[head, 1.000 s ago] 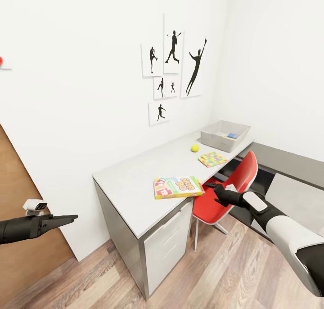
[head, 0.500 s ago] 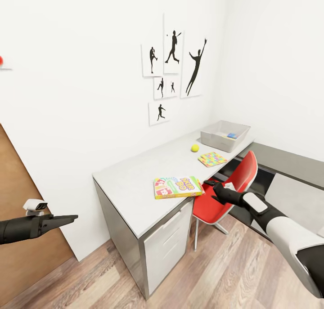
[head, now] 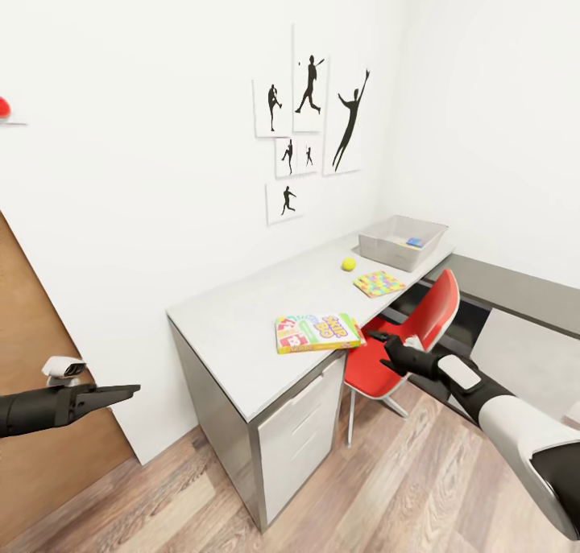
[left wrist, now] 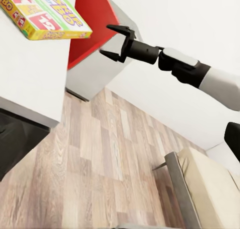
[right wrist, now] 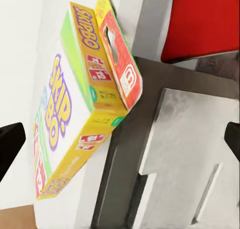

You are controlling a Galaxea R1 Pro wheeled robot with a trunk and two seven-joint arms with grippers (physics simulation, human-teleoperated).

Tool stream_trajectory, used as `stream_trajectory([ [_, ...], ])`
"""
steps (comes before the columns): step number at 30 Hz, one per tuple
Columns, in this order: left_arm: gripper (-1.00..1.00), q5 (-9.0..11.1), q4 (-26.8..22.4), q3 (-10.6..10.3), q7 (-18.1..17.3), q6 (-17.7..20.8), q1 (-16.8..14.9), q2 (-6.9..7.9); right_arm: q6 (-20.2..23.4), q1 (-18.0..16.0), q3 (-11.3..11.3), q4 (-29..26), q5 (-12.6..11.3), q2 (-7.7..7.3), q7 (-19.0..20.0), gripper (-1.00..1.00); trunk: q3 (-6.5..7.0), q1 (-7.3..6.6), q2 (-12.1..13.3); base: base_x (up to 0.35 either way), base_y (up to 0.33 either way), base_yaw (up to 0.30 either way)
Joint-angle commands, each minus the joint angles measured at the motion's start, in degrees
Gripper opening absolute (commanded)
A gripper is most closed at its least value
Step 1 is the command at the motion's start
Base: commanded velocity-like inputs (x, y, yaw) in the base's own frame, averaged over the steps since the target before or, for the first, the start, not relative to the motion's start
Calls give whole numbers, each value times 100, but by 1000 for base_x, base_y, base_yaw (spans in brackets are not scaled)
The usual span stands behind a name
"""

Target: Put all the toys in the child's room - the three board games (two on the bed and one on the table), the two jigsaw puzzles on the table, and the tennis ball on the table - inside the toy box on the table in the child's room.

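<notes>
Board game [head: 319,333]: flat printed cardboard Skip-Bo box, lying on grey desk [head: 242,328] with 1 corner overhanging the edge, apparently reachable. Right gripper [head: 382,344]: fingers spread, empty, just beside it. Left gripper [head: 121,391]: closure cannot be told. Grey rectangular toy box [head: 402,243], yellow tennis ball [head: 349,265], multicoloured jigsaw puzzle [head: 379,283] farther along.

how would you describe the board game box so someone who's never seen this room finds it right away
Find the grey desk against the white wall. The board game box lies flat at its front edge, nearest the red chair. It is the largest toy there: a yellow and green box with big lettering, unlike the small tennis ball and the thin checkered puzzle farther back.
</notes>
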Motion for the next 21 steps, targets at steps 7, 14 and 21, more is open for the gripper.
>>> stream_trajectory([
  [7,100,-4,0,2,-24,61,-3,1,-6,-1,23,106,-20,-4,19,100,-6,-1,-4,-49,0,0],
  [14,100,-4,0,2,-24,61,-3,2,-77,0,23,132,-21,-2,21,100,-6,-1,-4,-14,4,0],
  [21,100,-7,2,-4,-24,61,-3,-3,-322,11,30,137,-29,7,25,100,-6,-1,-4,-26,91,0],
])
